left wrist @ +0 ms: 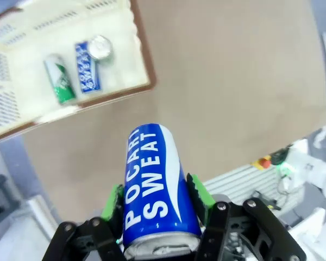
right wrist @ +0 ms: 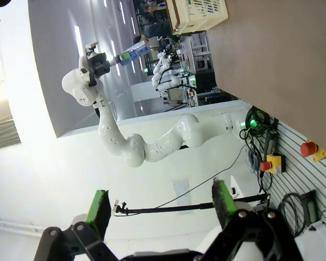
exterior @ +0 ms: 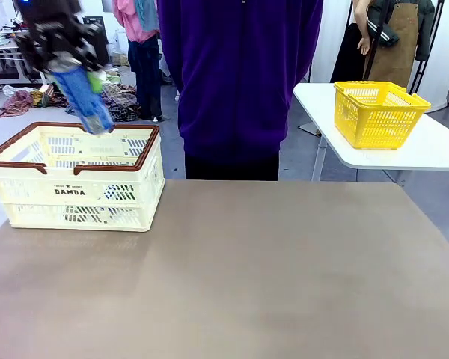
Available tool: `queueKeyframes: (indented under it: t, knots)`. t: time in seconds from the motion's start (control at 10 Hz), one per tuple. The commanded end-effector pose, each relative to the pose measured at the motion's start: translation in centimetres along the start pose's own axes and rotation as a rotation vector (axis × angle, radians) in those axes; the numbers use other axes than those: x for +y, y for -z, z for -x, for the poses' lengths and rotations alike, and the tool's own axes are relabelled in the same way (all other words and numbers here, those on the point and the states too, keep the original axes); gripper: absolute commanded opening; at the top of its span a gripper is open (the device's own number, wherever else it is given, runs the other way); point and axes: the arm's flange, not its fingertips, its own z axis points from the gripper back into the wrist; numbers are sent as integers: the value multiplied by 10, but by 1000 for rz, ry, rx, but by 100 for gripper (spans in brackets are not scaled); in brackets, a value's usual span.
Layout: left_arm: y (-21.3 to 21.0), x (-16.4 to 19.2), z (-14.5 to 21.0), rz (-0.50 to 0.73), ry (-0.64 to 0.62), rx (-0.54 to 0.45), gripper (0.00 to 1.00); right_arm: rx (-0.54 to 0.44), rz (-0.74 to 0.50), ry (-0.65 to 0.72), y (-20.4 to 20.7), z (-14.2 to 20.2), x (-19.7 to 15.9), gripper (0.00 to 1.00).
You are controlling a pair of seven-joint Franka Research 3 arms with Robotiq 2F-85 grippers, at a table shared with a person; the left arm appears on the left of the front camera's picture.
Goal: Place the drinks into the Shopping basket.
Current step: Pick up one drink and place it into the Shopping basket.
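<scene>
A: Four drinks total. One blue can [left wrist: 158,190] is being pinched lengthwise betw. the left gripper [left wrist: 158,204] pads, hanging tilted above the Shopping basket [exterior: 78,179], over its far rim, motion-blurred in front view.

B: Other three?

A: Lying on the basket floor, side by side: green can [left wrist: 58,79] and a second blue can [left wrist: 89,65], another can's silver top showing beside it.

B: Right gripper [right wrist: 160,209]?

A: Jaws are standing spread, nothing betw. them; its cam is looking sideways at the left arm [right wrist: 146,144] holding its can up, basket beyond.

B: Surface?

A: Grey-brown table [exterior: 232,277], basket sitting at its far left corner. To the right of the basket a person in a purple top [exterior: 239,75] is standing at the far edge.

B: Room?

A: Farther right of the basket, a white side table [exterior: 426,149] is carrying a yellow mesh basket [exterior: 378,112]. Behind the basket, clothes piled on the floor [exterior: 30,99].
</scene>
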Motion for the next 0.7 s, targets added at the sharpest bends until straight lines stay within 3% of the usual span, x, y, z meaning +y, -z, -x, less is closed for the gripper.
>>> queueKeyframes:
  t: [0.0, 0.3, 0.6]
  knots:
    - [3, 49, -25, -6, -5, 14, 0, 0, -9, 20, 1, 1, 5, 100]
    - [42, 155, -65, -184, -301, -51, 0, 0, -9, 20, 1, 1, 5, 100]
    - [103, 212, -76, -236, -495, -17, 0, 0, -9, 20, 1, 1, 5, 100]
